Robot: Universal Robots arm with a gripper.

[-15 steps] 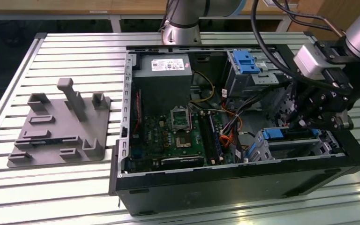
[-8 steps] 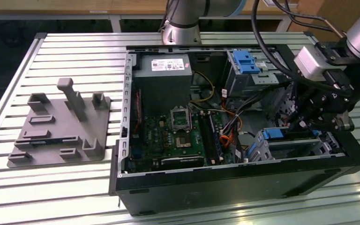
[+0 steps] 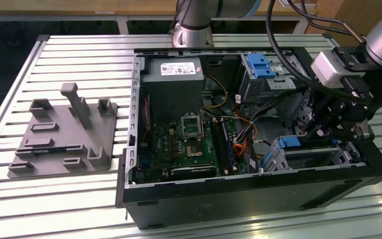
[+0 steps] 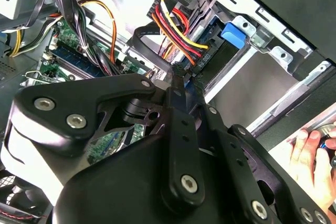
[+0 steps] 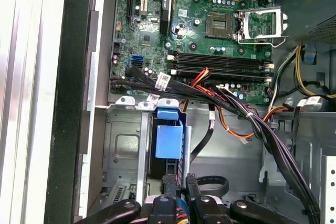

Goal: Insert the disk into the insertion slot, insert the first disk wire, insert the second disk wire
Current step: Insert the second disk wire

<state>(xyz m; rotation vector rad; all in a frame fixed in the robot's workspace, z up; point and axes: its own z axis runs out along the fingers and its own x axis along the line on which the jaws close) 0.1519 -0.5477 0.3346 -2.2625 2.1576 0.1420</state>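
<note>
A robotics lab or workshop; an opened computer case (image 3: 257,184) lies on a slatted aluminium desk (image 3: 65,199); a grey fixture plate (image 3: 65,139) sits beside it.

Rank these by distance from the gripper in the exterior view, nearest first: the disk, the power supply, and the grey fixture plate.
From the gripper:
1. The disk, just beside it, in the case's near corner.
2. The power supply, at the case's far end.
3. The grey fixture plate, outside the case on the exterior view's left.
</note>
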